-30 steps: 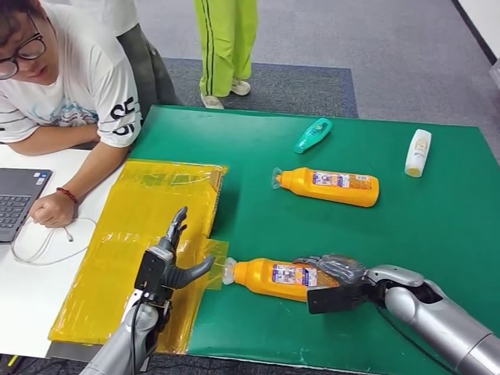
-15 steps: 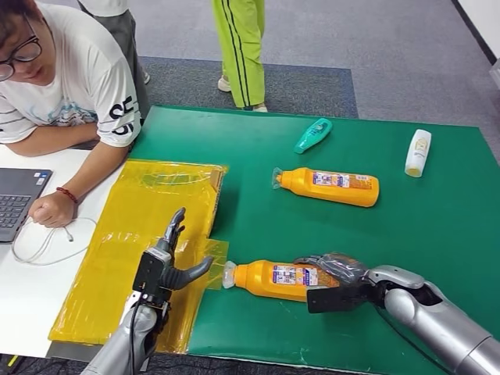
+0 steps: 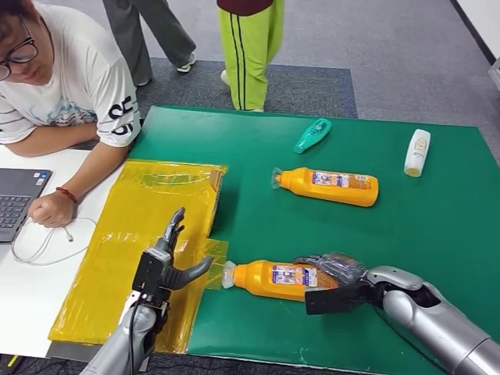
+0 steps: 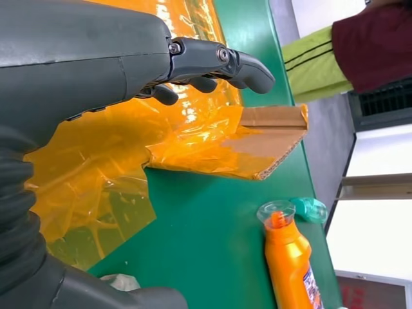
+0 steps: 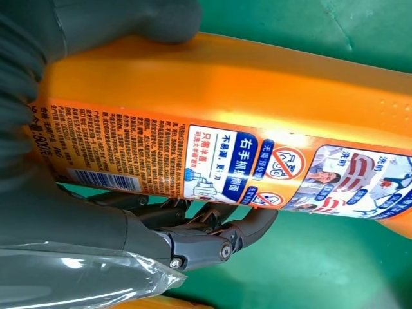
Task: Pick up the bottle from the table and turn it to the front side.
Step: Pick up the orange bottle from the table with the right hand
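The bottle (image 3: 277, 278), gripped by the right hand (image 3: 330, 283), lies on the green table (image 3: 448, 226); left hand (image 3: 168, 262) spread.

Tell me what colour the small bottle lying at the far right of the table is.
White or cream, with a faint yellowish label; the small bottle shows best in the head view.

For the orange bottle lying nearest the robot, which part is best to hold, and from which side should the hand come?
Grip the wide body near its base, coming from the robot's right. The near orange bottle lies flat, cap pointing left, so the base faces the right hand, whose thumb and fingers already close around it there.
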`<move>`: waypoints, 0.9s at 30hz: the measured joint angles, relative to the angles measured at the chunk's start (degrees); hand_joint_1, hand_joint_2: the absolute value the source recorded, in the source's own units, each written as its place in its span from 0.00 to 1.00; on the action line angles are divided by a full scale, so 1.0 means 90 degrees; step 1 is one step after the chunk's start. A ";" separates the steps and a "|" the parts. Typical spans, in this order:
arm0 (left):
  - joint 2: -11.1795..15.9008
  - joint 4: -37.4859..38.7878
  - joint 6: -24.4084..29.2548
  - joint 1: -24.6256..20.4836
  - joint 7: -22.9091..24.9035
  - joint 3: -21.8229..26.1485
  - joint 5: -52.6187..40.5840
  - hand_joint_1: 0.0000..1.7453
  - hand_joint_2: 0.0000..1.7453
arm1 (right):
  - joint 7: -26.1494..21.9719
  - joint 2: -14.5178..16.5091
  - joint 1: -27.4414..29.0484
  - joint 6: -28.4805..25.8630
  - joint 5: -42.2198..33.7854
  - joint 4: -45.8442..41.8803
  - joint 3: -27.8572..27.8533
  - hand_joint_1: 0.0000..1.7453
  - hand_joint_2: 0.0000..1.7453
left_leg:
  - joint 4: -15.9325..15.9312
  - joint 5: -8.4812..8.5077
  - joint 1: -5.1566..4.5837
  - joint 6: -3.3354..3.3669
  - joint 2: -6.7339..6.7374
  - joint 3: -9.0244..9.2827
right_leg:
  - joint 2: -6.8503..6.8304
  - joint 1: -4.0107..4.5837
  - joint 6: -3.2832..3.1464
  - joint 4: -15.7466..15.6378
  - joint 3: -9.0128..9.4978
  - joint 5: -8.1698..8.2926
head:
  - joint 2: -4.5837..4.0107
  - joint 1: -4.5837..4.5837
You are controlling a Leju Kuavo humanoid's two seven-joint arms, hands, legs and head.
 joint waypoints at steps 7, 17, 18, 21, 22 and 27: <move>0.0000 -0.0098 -0.0002 0.0040 0.0016 0.0017 -0.0021 0.00 1.00 | -0.0098 0.0076 0.0069 -0.0041 -0.0098 0.0022 -0.0070 1.00 1.00 | 0.0000 0.0004 0.0001 -0.0006 0.0001 0.0004 | 0.0001 0.0002 -0.0002 0.0000 0.0001 0.0003 | 0.0000 0.0000; -0.0004 -0.0155 -0.0043 0.0054 0.0016 0.0017 -0.0041 0.00 1.00 | -0.0956 0.0279 0.0472 0.0206 -0.1156 0.0197 -0.0637 1.00 1.00 | 0.0000 0.0005 0.0005 -0.0007 0.0001 0.0002 | 0.0000 0.0006 -0.0003 0.0000 0.0001 0.0003 | -0.0001 -0.0001; -0.0006 -0.0156 -0.0044 0.0055 0.0015 0.0017 -0.0041 0.00 1.00 | -0.1024 0.0313 0.0524 0.0237 -0.1243 0.0225 -0.0713 1.00 1.00 | 0.0000 0.0005 0.0005 -0.0007 0.0000 0.0002 | 0.0000 0.0006 -0.0003 0.0000 0.0000 0.0002 | -0.0001 -0.0001; -0.0009 -0.0157 -0.0049 0.0062 0.0014 0.0017 -0.0039 0.00 1.00 | -0.1149 0.0446 0.0684 0.0275 -0.1386 0.0323 -0.1003 1.00 1.00 | 0.0000 0.0003 0.0006 -0.0007 -0.0001 0.0001 | -0.0001 0.0006 -0.0003 0.0000 0.0000 0.0001 | -0.0001 -0.0001; -0.0010 -0.0158 -0.0053 0.0067 0.0014 0.0017 -0.0039 0.00 1.00 | -0.1170 0.0487 0.0731 0.0291 -0.1402 0.0353 -0.1101 1.00 1.00 | 0.0000 0.0002 0.0006 -0.0007 -0.0001 0.0001 | -0.0001 0.0006 -0.0004 0.0000 0.0000 0.0000 | -0.0002 0.0000; -0.0018 -0.0160 -0.0069 0.0091 0.0012 0.0017 -0.0039 0.00 1.00 | -0.1270 0.0663 0.0943 0.0435 -0.1539 0.0483 -0.1547 1.00 1.00 | 0.0000 0.0000 0.0005 -0.0007 0.0000 0.0001 | 0.0000 0.0006 -0.0004 -0.0001 0.0000 0.0000 | -0.0002 0.0000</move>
